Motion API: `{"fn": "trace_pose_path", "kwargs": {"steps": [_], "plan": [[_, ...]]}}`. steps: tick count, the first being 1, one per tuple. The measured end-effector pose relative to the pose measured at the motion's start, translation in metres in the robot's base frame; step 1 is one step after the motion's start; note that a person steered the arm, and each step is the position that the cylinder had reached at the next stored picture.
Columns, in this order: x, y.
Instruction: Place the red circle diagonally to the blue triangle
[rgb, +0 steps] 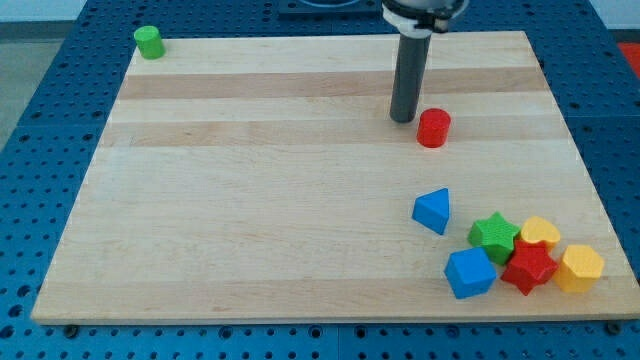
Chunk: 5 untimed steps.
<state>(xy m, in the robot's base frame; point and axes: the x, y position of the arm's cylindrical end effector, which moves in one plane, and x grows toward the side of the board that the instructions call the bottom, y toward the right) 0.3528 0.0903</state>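
Blocks cluster below and right of the blue triangle (432, 210); the red circle (433, 128) sits just right of my tip (403, 120), which holds nothing.

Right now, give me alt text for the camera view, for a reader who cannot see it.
My tip rests on a wooden board, just left of the red circle, with the blue triangle below them. Lower right cluster: green star, blue block, red star, two yellow blocks. A green cylinder sits top left.

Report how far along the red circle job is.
Done: my tip has reached the red circle, just to its left in the view. In hand: nudging it. Left: it sits almost straight above the blue triangle, well apart, so the diagonal placement remains.
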Motion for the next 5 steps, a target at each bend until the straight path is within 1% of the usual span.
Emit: {"fn": "trace_pose_path", "kwargs": {"steps": [1, 2, 4, 5], "plan": [[-0.006, 0.007], [0.005, 0.029], [0.07, 0.088], [0.088, 0.098]]}}
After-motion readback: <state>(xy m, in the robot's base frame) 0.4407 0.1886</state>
